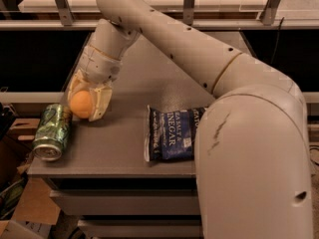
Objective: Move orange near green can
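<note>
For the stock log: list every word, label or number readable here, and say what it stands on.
"SALT &": blue chip bag, small upper line.
"INEGAR": same bag, large letters; the word's start is not legible.
green can: swirling markings only, no readable text.
gripper, closed on the orange beside the can: no text.

The grey table [149, 78] carries a green can [52, 132] lying on its side at the front left corner, silver top toward the front edge. Right of the can, well apart, a dark blue crisp bag [172, 133] lies flat. Just beside the can's far end, the pincer [85, 108] clasps the orange [81, 104], low at the table.
</note>
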You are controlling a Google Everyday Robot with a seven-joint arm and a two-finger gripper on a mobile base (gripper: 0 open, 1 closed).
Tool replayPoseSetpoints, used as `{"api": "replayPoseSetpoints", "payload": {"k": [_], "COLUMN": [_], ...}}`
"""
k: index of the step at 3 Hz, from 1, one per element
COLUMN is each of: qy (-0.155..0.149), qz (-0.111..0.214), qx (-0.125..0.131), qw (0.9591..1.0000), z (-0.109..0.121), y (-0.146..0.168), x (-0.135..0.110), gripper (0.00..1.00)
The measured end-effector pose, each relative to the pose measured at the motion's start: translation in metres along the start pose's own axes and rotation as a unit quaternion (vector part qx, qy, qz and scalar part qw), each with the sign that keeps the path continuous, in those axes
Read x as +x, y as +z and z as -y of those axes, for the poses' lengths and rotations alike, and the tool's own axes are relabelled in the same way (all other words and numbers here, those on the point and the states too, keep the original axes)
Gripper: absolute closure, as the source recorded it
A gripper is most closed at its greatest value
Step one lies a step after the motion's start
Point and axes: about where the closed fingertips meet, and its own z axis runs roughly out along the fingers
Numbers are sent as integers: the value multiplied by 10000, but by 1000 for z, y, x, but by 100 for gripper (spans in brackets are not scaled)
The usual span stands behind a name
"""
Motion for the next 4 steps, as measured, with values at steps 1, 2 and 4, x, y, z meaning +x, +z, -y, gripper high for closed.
{"api": "replayPoseSetpoints", "payload": {"k": [1, 2, 4], "qy": [0, 20, 36], "qz": [0, 0, 25], "qx": [0, 9, 10], "qw": [10000, 10000, 10000], "z": [0, -1, -2], "y": [0, 0, 1], "x": [0, 1, 2], "gripper": [100, 82, 36]}}
